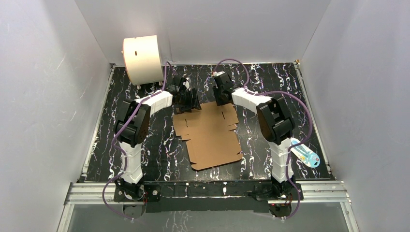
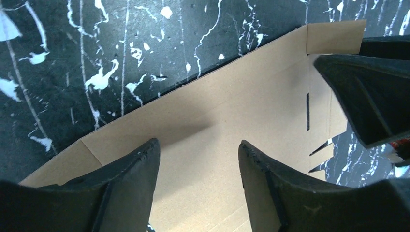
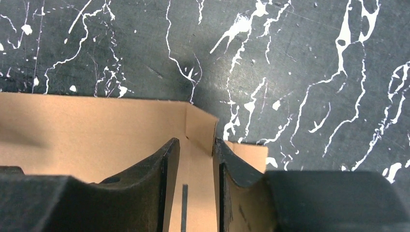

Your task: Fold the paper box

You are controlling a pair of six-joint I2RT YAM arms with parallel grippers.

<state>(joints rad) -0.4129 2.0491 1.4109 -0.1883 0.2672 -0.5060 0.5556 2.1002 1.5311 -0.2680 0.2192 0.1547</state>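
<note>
Closest to the lens sat my own left gripper (image 2: 198,145), its two black fingers spread wide with bare cardboard showing between them and nothing caught in the gap. My right gripper (image 3: 195,142) was only narrowly parted. Through that slim gap I saw a brown panel with a dark slot, and nothing was pinched there.

The black, white-veined table (image 1: 159,150) carried everything. In its middle, between my two arms, lay the paper box (image 1: 212,135), spread nearly flat and turned slightly askew, its flaps and tabs jutting from the edges. Both of my grippers hung over its far edge, the left at the far left corner and the right at the far right corner.

At the far left of the table, well apart from the box, stood a cream-white drum (image 1: 142,59).

A small corner flap (image 3: 200,126) was raised at the tips of my right fingers. I could not tell whether it touched them.

Near my right arm's base lay a small blue-and-white object (image 1: 305,155), too small to identify.
</note>
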